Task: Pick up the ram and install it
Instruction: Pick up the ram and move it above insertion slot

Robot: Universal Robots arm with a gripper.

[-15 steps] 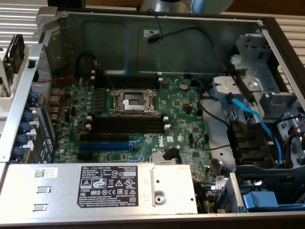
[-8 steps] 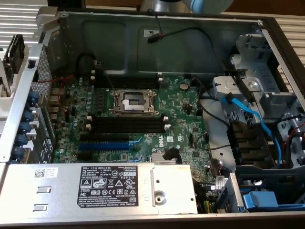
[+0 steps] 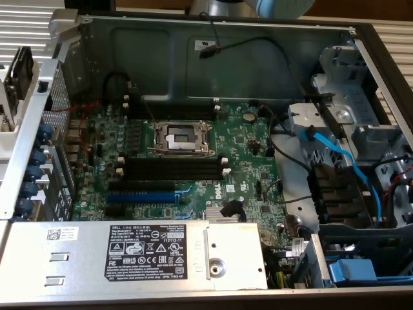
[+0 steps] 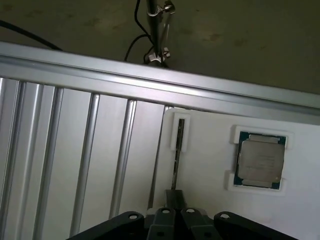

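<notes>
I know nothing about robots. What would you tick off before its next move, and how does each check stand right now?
1. Jaws closed on the memory stick: not ok, they are shut on nothing.
2. Stick lifted out of its white holder: not ok, its far end sits in it.
3. Black memory slots free: ok, nothing is in them.
4. White slot clips open: cannot tell.
5. Processor chip apart from the stick: ok, it lies in its own holder.

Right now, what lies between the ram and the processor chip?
Nothing: in the wrist view, only bare white plate separates the ram from the processor chip.
</notes>
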